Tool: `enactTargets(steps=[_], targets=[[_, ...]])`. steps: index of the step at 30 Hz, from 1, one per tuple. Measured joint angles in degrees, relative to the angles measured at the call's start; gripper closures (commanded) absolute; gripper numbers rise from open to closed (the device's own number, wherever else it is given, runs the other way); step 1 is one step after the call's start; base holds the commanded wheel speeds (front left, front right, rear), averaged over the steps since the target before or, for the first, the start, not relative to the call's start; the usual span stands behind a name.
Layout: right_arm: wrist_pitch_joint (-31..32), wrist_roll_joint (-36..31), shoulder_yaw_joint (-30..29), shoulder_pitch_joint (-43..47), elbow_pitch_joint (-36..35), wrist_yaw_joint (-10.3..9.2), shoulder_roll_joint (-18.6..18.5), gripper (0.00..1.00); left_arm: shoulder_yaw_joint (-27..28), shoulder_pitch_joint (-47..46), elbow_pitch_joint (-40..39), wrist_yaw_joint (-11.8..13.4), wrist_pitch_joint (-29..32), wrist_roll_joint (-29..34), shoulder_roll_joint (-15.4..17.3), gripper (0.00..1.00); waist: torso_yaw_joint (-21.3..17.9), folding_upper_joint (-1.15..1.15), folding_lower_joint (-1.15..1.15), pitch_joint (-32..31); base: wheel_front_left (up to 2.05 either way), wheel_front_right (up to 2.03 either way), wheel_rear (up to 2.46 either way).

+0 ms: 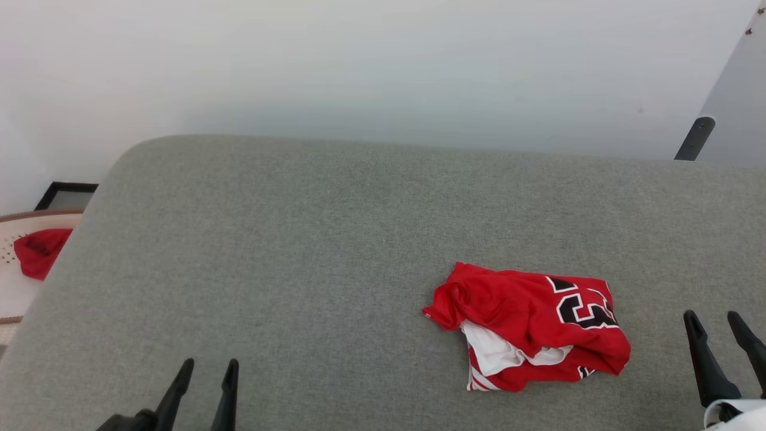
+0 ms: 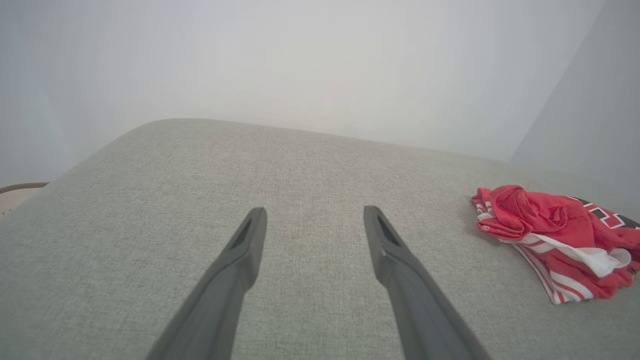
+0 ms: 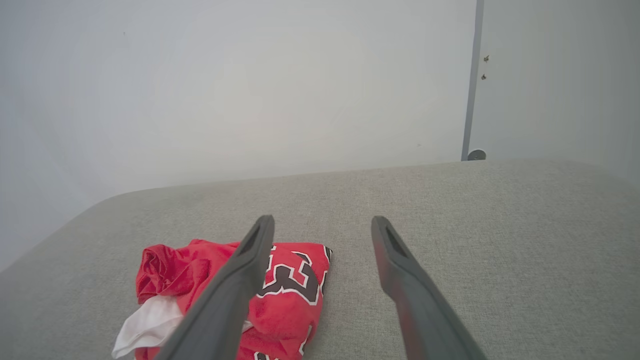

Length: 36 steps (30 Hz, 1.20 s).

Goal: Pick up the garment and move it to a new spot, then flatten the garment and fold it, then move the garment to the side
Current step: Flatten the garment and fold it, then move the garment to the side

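On the grey upholstered surface (image 1: 299,251), toward five o'clock of the head view, the garment (image 1: 529,326) is lying in a crumpled red heap. It is sitting between the two grippers, nearer the right one and touching neither. Its folds are swallowing most of the print: a black, white-outlined number is showing at the heap's two o'clock corner, with one digit partly tucked under, and the rest of the lettering is impossible to read. A white layer is peeking out from beneath the red at six o'clock, and a strip of red-and-white trim is poking out at seven.

The left gripper (image 1: 210,363) is resting at seven o'clock of the head view with its fingers spread over bare fabric and nothing between them; the bottom edge is cutting off its body. The right gripper (image 1: 712,315) is standing at four o'clock, fingers likewise parted and empty, with the pale wrist clipped by the corner.

Seen from the right wrist, one dark finger is crossing in front of the heap and hiding its middle, while the frame's lower edge is cutting the cloth off. Seen from the left wrist, the heap is lying at three o'clock and running out of frame.

At nine o'clock of the head view a small red cloth (image 1: 39,251) is lying on a pale, brown-rimmed object (image 1: 12,293), which the surface's edge is half covering, so its nature is unclear.
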Motion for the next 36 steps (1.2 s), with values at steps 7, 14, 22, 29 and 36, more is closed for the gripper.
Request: enactTargets(steps=[7, 14, 22, 29, 36], targets=[[1.96, -1.26, -3.00, 2.58, -3.72, -0.01, 2.01, 0.00, 0.85, 2.36, -2.25, 0.00, 0.00, 0.27, -0.46, 0.00, 0.41, 0.00, 0.00, 0.07, 0.00, 0.00, 0.00], [3.39, -1.76, -3.85, 3.22, -5.39, 0.00, 2.85, 0.00, 0.36, 2.15, -2.65, 0.00, 0.00, 0.41, -0.62, 0.00, 0.80, 0.00, 0.00, -0.10, 0.00, 0.00, 0.00], [3.92, -2.05, -3.99, 3.20, -5.79, 0.00, 3.11, 0.00, 0.14, 2.07, -2.64, 0.00, 0.00, 0.52, -1.00, 0.00, 1.03, 0.00, 0.00, -0.04, 0.00, 0.00, 0.00], [4.36, -2.07, -3.70, 3.18, -5.73, 0.00, 3.10, 0.00, 0.21, 2.04, -2.85, 0.00, 0.00, 0.73, -1.01, 0.00, 1.24, 0.00, 0.00, 0.11, 0.00, 0.00, 0.00], [5.36, -2.14, -2.33, 2.15, -5.76, 0.00, 2.44, 0.00, 0.15, 1.66, -3.48, 0.00, 0.00, 0.87, -1.38, 0.00, 1.43, 0.00, 0.00, 0.83, 0.00, 0.00, 0.00]])
